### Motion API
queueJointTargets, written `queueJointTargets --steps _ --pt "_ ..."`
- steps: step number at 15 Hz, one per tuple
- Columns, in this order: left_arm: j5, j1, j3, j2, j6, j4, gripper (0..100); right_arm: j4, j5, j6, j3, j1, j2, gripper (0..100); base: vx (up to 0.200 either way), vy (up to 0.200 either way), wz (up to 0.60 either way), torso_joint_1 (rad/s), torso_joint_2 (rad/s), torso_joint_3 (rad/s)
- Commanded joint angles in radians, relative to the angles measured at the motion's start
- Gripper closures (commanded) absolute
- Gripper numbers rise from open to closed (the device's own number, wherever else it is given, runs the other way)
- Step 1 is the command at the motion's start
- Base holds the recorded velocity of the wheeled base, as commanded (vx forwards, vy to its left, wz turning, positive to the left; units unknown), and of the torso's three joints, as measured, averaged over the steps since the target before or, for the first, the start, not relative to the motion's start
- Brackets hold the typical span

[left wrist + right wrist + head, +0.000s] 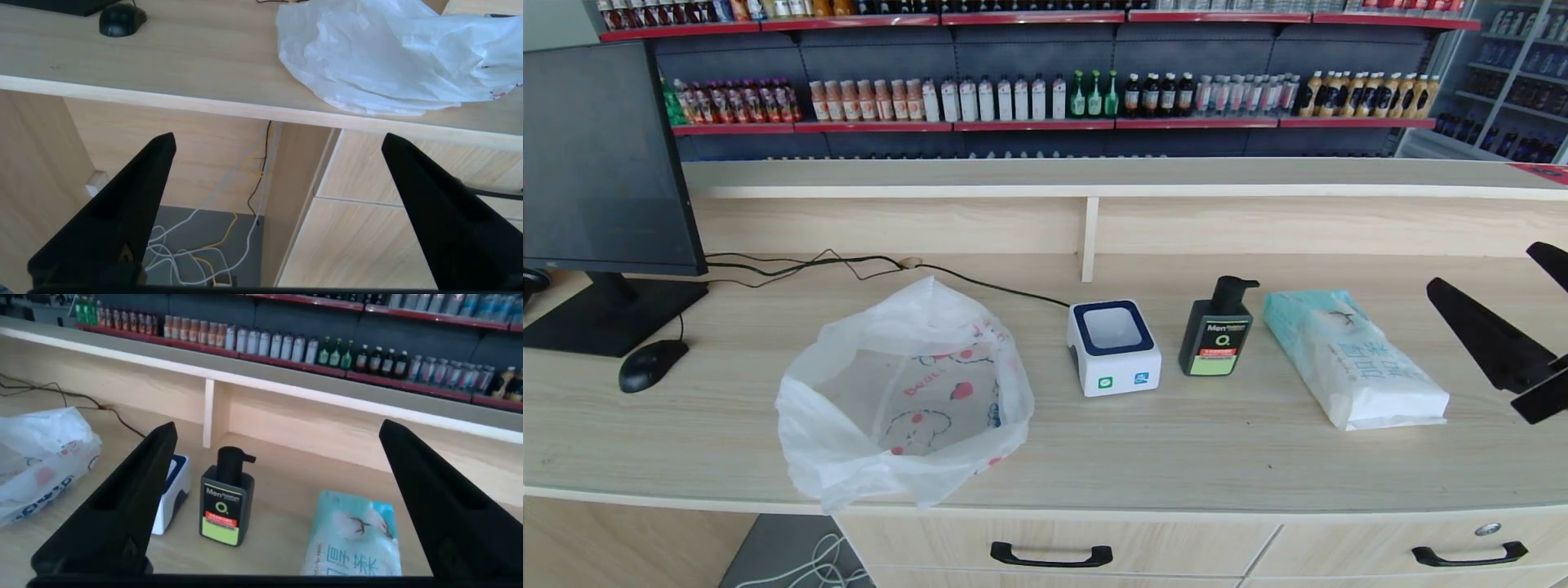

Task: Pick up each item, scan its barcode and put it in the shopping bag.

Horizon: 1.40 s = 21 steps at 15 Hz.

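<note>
We see the shopping bag [907, 392] open on the bench [1176, 457], left of the scanner [1112, 347]; the pump bottle [1217, 331] and tissue pack [1352, 367] lie to its right. The right gripper [278, 425] hovers right of the pack, jaws spread. The left gripper [278, 139] is below the bench's near edge, jaws spread.

Bright, even light is flooding the counter [1217, 457], everything's throwing just soft, faint shadows, and its front edge is bowing wide-angle style.

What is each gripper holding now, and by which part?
Nothing. Left gripper and right gripper are open and empty; bottle and pack sit on the counter.
</note>
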Motion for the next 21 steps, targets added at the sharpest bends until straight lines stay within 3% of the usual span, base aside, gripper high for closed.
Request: queueJointTargets --steps 1,6,14,21 --pt "0.001 0.000 0.000 0.000 0.000 0.000 0 -0.015 0.027 -0.031 0.002 -0.002 0.089 0 0.000 0.000 0.00 0.000 0.00 0.000" --pt "0.001 0.001 0.000 0.000 0.000 0.000 0 -0.018 0.104 -0.094 -0.032 -0.043 0.214 0 0.000 0.000 0.00 0.000 0.00 0.000" --pt "0.001 0.000 0.000 0.000 0.000 0.000 0 -0.026 0.106 -0.094 -0.189 -0.062 0.454 0 0.000 0.000 0.00 0.000 0.00 0.000" --pt "0.001 0.000 0.000 0.000 0.000 0.000 0 -0.032 0.104 -0.077 -0.247 -0.060 0.562 0 0.000 0.000 0.00 0.000 0.00 0.000"
